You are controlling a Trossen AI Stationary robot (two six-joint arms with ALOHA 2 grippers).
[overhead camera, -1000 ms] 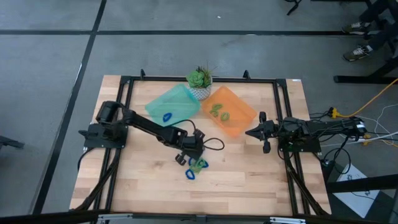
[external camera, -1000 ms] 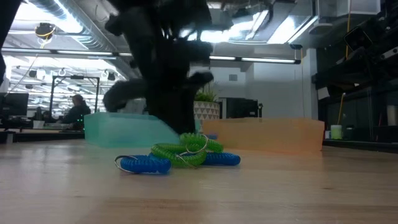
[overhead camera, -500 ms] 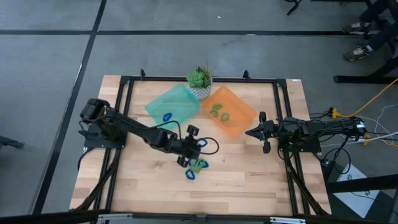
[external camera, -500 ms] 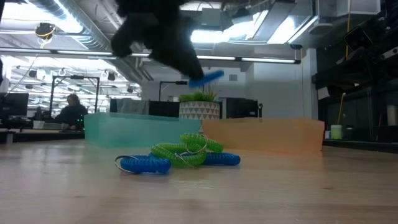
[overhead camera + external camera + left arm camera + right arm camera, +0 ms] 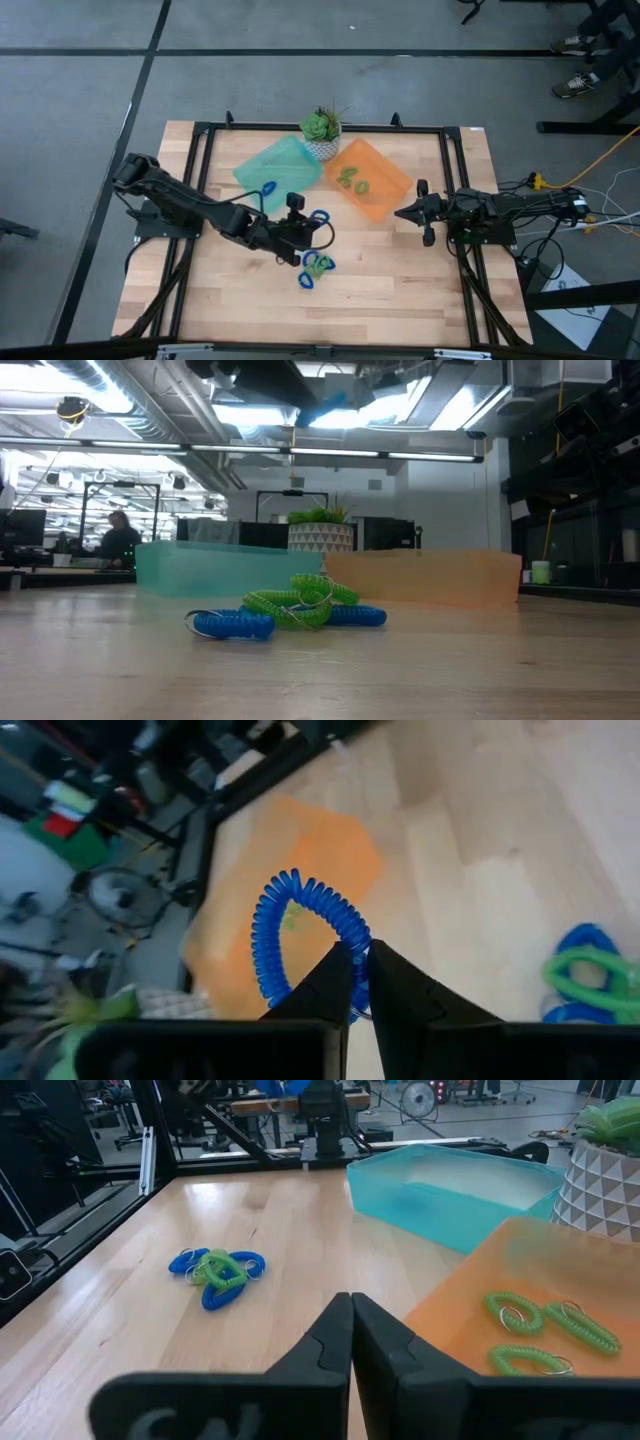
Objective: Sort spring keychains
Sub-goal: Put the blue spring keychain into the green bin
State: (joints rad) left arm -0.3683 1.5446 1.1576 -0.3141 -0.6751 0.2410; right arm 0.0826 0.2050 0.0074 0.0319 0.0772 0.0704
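Observation:
My left gripper (image 5: 303,226) is shut on a blue spring keychain (image 5: 300,932) and holds it in the air above the middle of the table, near the orange tray (image 5: 367,178). A small pile of blue and green spring keychains (image 5: 315,268) lies on the wood just nearer than the gripper. The teal tray (image 5: 280,166) holds one blue keychain (image 5: 267,187). The orange tray holds green ones (image 5: 352,180). My right gripper (image 5: 420,212) waits shut at the table's right, above the wood. My left gripper pinches the blue keychain's coil at one end of the loop (image 5: 352,942) between its two fingers. They come from the table's left, slanting downward. The rest of the loop sticks out beyond the fingertips (image 5: 335,970), lifted clear of the table and the pile.
A potted plant (image 5: 322,127) stands at the far edge between the two trays. A black frame (image 5: 200,150) runs round the table. Bare wood lies near the front edge and to the left of the pile.
My left gripper has risen from the pile with the blue keychain and drifted a little toward the far edge, its wrist turning as it went. The keychain is now lifted high above the table. The pile has stayed where it was.

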